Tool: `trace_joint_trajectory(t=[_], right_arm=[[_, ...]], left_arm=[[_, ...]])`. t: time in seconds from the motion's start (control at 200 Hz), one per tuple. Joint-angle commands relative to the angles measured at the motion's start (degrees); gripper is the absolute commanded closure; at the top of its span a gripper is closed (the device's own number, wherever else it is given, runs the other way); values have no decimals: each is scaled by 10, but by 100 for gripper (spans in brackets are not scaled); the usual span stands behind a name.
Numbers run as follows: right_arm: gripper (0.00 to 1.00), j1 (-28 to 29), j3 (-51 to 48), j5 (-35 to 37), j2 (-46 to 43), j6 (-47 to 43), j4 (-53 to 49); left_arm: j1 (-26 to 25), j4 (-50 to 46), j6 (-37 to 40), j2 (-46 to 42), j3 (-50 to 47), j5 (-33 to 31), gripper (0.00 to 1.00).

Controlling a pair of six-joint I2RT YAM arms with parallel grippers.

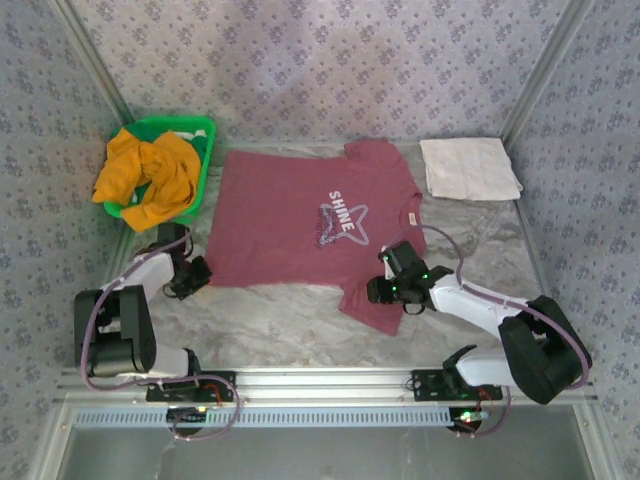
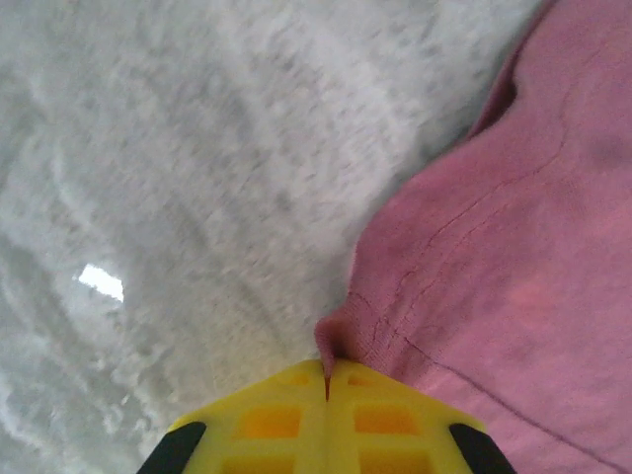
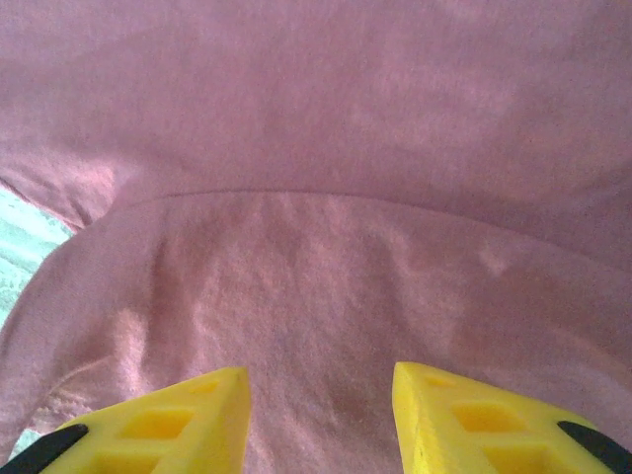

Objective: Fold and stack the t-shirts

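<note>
The maroon t-shirt [image 1: 290, 215] with the white "SHINE" star print lies spread flat, chest up, in the middle of the table. My left gripper [image 1: 197, 272] sits at its lower left corner, and in the left wrist view the yellow jaws [image 2: 327, 367] are shut on a pinch of the maroon hem [image 2: 341, 331]. My right gripper [image 1: 385, 290] hovers over the near right sleeve, and its wrist view shows the fingers open [image 3: 321, 395] with maroon cloth [image 3: 326, 197] below them. The mustard-orange t-shirt [image 1: 150, 175] is crumpled in the basket at the back left.
The green plastic basket [image 1: 203, 126] stands at the back left corner. A folded white cloth [image 1: 468, 167] lies at the back right. Bare marble table [image 1: 280, 320] runs along the front, between the shirt and the arm bases. Patterned walls enclose the table.
</note>
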Motion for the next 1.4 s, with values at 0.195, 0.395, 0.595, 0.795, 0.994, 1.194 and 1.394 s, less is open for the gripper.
trace_joint_trajectory(t=[0.195,0.395,0.595,0.795,0.994,1.194,1.394], right_arm=[[54,20,-7,7,-99,53,-125],[54,18,-18,40,-154,163,-246],[54,20,-29,28,-159,208,-253],[54,33,-34,-5,-116,228,-222],[58,60,-45,-12,-96,256,-206],[88,76,-36,3,-96,259,-214],[100,37,-5,16,-154,244,-289]], left_arm=[[-2,3,-5,-41,6,1,100],[-1,9,-12,-45,-5,9,100],[-2,4,-2,-53,-3,13,100],[-1,13,-5,-52,-12,21,100],[-1,14,-6,-60,-17,20,100],[0,12,-7,-66,-17,20,100],[8,3,-19,-98,-20,28,100]])
